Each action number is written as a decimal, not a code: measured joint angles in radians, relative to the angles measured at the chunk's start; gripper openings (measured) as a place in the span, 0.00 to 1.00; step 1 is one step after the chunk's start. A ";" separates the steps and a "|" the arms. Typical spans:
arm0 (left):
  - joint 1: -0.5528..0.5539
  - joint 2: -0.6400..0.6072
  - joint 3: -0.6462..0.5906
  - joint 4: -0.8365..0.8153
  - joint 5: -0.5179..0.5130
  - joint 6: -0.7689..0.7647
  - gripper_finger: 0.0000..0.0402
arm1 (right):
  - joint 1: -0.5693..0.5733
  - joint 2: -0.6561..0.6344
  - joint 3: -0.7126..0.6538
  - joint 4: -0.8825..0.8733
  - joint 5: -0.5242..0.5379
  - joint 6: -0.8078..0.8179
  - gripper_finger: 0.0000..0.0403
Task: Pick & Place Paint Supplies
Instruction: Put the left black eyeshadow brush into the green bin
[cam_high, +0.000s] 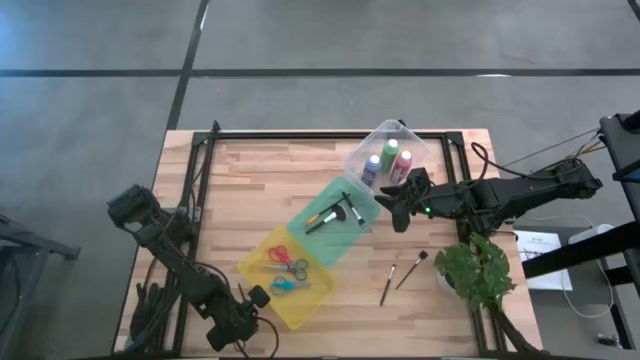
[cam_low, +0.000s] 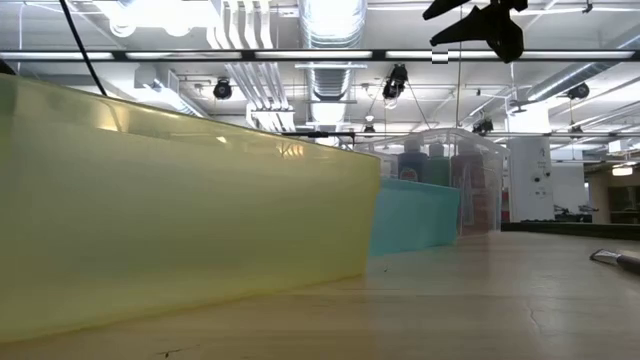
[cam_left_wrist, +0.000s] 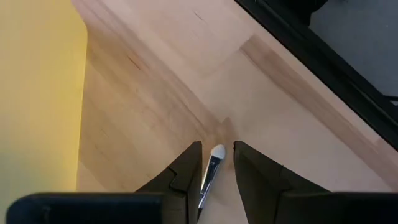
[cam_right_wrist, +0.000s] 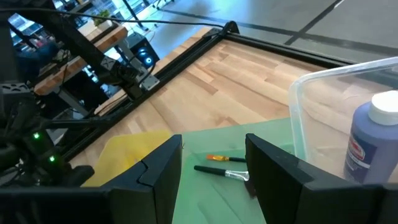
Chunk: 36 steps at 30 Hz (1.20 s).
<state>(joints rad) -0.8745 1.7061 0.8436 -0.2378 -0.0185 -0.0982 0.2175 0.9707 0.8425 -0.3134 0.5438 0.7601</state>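
Observation:
My left gripper is low at the table's near edge, beside the yellow bin that holds the scissors. It is open by a narrow gap. A thin brush with a white tip lies lengthwise between its fingers without plainly touching them. My right gripper hangs open and empty above the spot where the green bin meets the clear bin. Brushes lie in the green bin. The blue, green and red bottles stand in the clear bin. Two more brushes lie on the table.
A leafy plant stands at the table's right near corner, close to the two loose brushes. The three bins run in a diagonal row across the table's middle. A black frame rail runs along the table edge near my left gripper. Bare wood lies at the far left.

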 joint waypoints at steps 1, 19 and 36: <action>0.000 0.000 -0.001 0.005 -0.001 0.000 0.25 | 0.000 0.000 0.000 0.000 0.000 0.000 0.42; -0.001 0.003 -0.029 0.042 0.008 0.040 0.25 | 0.001 0.000 0.000 -0.002 -0.003 0.007 0.42; -0.066 0.011 0.040 -0.082 -0.046 0.118 0.25 | 0.001 0.000 0.000 -0.001 -0.002 0.026 0.42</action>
<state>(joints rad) -0.9402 1.7168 0.8838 -0.3195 -0.0645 0.0194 0.2180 0.9707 0.8425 -0.3146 0.5415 0.7862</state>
